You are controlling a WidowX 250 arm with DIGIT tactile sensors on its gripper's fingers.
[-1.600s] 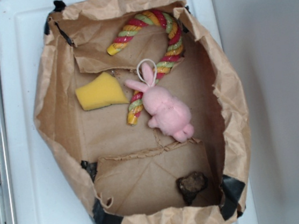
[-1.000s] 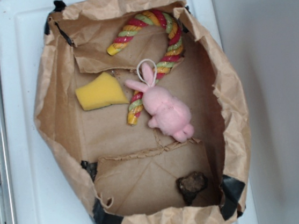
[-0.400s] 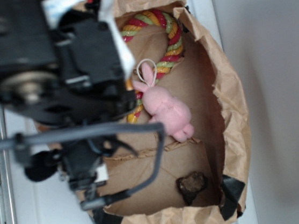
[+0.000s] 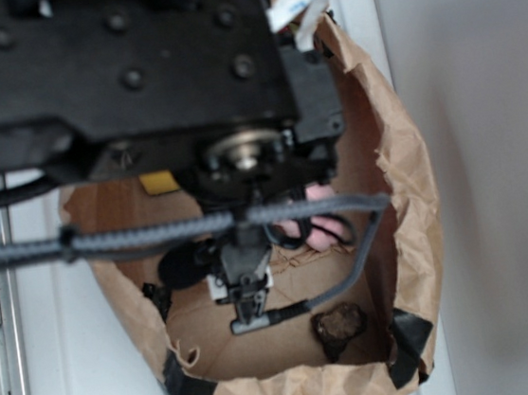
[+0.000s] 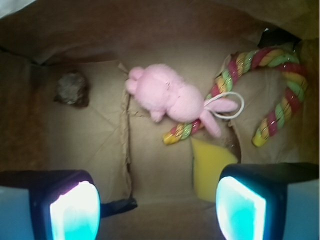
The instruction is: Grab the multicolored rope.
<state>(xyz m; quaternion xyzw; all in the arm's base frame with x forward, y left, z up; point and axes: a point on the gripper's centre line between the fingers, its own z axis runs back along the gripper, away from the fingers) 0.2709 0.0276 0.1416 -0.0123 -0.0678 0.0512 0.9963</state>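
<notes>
Gripper (image 5: 157,210) spread wide, nothing between the two glowing pads (image 5: 75,212); it hangs above the paper floor, apart from everything.

Multicolored rope (image 5: 280,80): one, cane-shaped, red/yellow/green twist. In the wrist view it lies at right on the bag floor, hook toward the upper right, straight end running down-left under the pink plush bunny (image 5: 172,97). In the exterior view the rope is hidden behind the arm.

Bunny: one, lying across the rope's straight part, its white loop resting over the cord. Only a scrap of pink (image 4: 321,234) shows from outside.

Yellow sponge wedge (image 5: 210,167): one, just beside the rope's lower end, partly behind the right pad. A yellow sliver (image 4: 159,182) shows below the arm from outside.

Dark lump (image 5: 72,89): one, well apart from the rope, at left in the wrist view.

Brown paper bag (image 4: 400,172): one, open-topped, holding all four items, black tape at its corners.

Change from 0.4 s ago: the arm (image 4: 135,69) has moved right across the exterior view and now covers the rope, which then still showed. Before that, no arm was in view. Items unmoved as far as visible.
</notes>
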